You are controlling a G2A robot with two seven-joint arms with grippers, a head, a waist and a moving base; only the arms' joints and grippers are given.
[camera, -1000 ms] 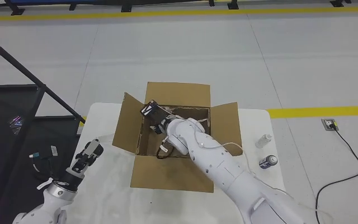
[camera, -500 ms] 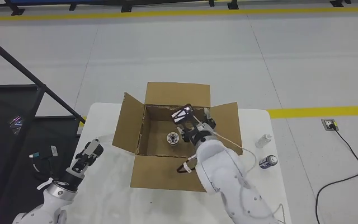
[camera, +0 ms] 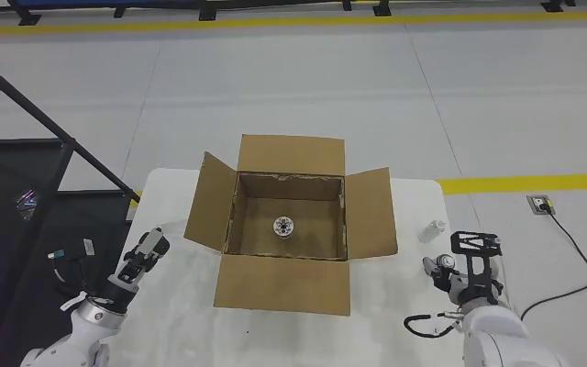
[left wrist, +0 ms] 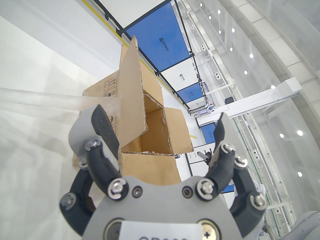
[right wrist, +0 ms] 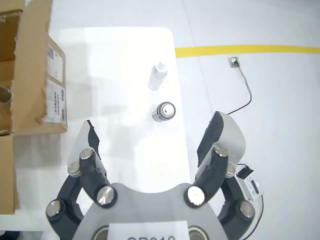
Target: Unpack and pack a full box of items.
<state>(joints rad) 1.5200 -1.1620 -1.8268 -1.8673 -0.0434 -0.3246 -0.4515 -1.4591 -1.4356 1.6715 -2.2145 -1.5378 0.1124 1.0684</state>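
step (my read): the right gripper [right wrist: 153,126] lines up for a pick on the can [right wrist: 164,112], probably to load it into the box [camera: 292,154]. Which phase this is can't be told for sure.
right claw: fingers apart with nothing between them. It hangs above the near-right part of the table [camera: 183,294], with the can just ahead of it.
left claw: the left gripper [left wrist: 161,116] also has its fingers apart and is empty. It sits at the near-left of the table and points at the box's left side.
task things: the box is mid-table with all flaps folded out. One small round item [camera: 283,226] lies on its floor. The bottle [right wrist: 157,77] and the can stand upright to the right of the box. The bottle is farther and the can nearer, close together but apart.
how to do it well: centre the can between the fingers first, then descend straight down. Grip the side wall around mid-height and close squarely, because a round metal wall likely slips out of a skewed pinch.
watch: the bottle looks light and tippy, so keep the far finger off it.
exit: lift vertically before moving left, and go over the right flap [camera: 371,213] rather than through it.
change: 1 s ago the right arm reaches deep into the box and hides its floor. 0.5 s ago it is over the box's near-right side and the round item shows. Now it is off the box entirely, out by the can.
unchanged: left arm, box, bottle and can.
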